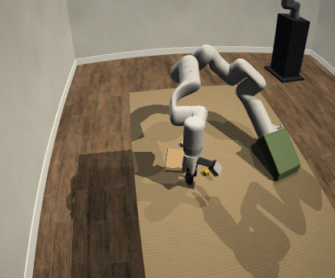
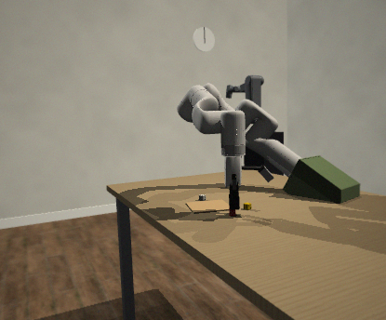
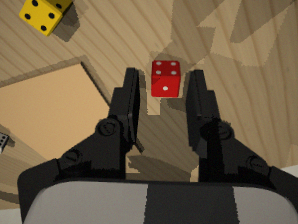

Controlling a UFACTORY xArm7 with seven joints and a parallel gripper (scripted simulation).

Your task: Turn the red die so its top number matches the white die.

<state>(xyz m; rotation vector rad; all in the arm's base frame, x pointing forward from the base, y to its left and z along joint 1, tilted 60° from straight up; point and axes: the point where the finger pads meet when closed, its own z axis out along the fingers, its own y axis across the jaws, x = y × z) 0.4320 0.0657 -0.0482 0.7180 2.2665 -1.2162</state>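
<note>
Far left in the wrist view, just a cut-off corner of the white die [image 3: 2, 141], number unreadable, beside the tan mat [image 3: 47, 112]. Fingers partly open and gripping nothing, straddling the red die [image 3: 165, 78] (on bare counter [image 3: 240, 100], off the mat, seemingly untouched). Yellow die [image 3: 42, 14] upper left, partly cropped.

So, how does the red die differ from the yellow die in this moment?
The red die lies between the open gripper fingers; the yellow die lies off to the side, outside them. In the wrist view the red die's upper face shows one white pip, while the yellow die has black pips. Both rest on the table, off the mat.
</note>
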